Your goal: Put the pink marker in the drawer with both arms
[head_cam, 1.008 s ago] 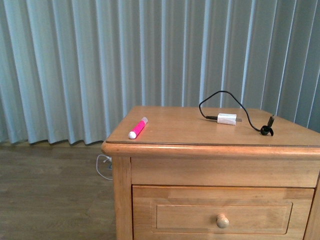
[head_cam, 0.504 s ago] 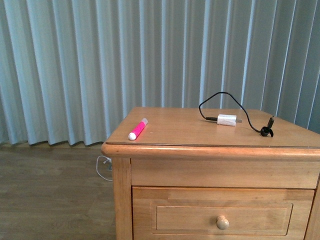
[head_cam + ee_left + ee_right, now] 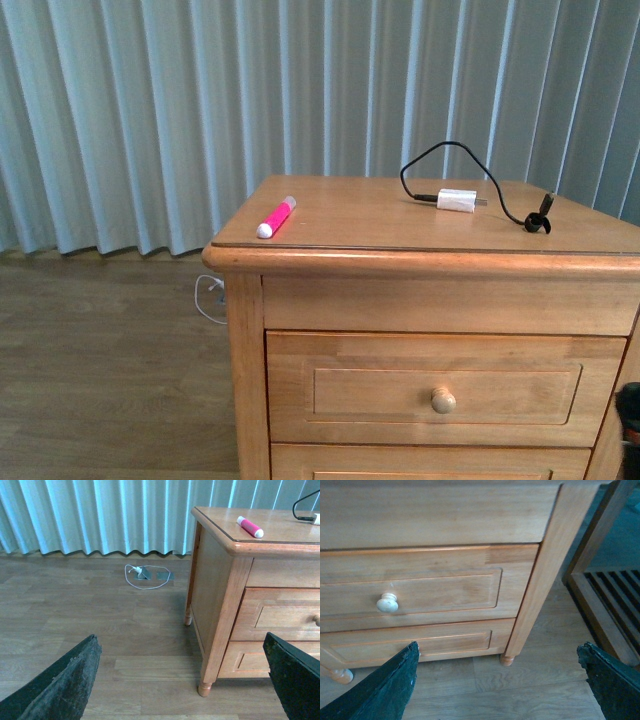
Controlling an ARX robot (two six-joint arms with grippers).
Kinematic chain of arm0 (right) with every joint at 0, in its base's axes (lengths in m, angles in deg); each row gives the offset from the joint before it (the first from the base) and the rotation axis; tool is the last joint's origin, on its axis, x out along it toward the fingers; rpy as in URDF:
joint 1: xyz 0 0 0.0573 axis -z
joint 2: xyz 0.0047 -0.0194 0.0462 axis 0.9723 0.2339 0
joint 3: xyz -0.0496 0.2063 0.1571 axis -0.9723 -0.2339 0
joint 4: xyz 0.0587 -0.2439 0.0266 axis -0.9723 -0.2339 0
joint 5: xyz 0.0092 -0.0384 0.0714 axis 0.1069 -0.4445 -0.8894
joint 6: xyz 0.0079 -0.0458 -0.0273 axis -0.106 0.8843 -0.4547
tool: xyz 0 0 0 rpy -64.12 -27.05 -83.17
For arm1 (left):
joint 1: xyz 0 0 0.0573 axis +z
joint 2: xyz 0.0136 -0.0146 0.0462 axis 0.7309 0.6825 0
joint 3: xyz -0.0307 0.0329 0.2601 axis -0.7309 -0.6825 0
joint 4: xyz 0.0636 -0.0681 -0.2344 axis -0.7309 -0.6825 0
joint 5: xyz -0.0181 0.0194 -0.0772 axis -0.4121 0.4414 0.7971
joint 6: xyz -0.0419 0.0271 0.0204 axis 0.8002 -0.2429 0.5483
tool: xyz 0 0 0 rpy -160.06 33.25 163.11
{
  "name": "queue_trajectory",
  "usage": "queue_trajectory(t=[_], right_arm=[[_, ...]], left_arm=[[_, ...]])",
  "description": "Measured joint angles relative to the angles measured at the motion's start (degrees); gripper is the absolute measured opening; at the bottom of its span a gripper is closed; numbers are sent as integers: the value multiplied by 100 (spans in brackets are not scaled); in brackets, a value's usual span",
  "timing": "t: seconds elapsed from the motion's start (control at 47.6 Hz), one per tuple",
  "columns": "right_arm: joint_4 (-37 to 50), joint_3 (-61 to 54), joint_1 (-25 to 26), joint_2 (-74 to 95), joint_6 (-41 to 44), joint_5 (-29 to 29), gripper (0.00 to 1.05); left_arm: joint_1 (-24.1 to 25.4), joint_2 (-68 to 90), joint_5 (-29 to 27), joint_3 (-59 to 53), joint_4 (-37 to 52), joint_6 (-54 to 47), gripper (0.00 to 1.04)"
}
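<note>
Black and spread wide, the two fingers of the left end effector (image 3: 180,639) hold nothing, and wood floor (image 3: 100,620) and the nightstand's front corner show between them in the left wrist view. The right end effector (image 3: 497,647) is parted in the same way, with nothing in its grip, and its camera looks closely at the front of the nightstand (image 3: 420,262). In the front view a sliver of something black shows at the lower right edge of the frame; I cannot tell which part it is. The drawer (image 3: 360,392) fills the lower centre and right of that frame. It is shut flush with the wooden front, and its small round knob (image 3: 443,401) sits in the middle of the recessed panel. The top edge of a second drawer (image 3: 430,466) shows just beneath it. The pink marker (image 3: 276,217) lies left of centre in the frame, on the nightstand top near the left front corner. It is angled, with its white rounded end toward the camera and its pale cap pointing away. Well apart from it, right of centre, rests a white charger plug (image 3: 457,200). Its black cable (image 3: 538,223) arches up behind the plug and trails right to a small coil. At lower left a white cord (image 3: 207,300) lies on the floor beside the nightstand. A pale blue-grey curtain (image 3: 150,120) hangs across the back.
</note>
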Motion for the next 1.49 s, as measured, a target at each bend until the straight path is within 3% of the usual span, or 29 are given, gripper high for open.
queue_trajectory(t=[0.525, 1.05, 1.491], right_arm=[[120, 1939, -435, 2721, -24, -699, 96], [66, 3342, -520, 4068, -127, -748, 96], [-31, 3626, -514, 4341, -225, -737, 96]], left_arm=[[0, 0, 0, 0, 0, 0, 99], [0, 0, 0, 0, 0, 0, 99], [0, 0, 0, 0, 0, 0, 99]])
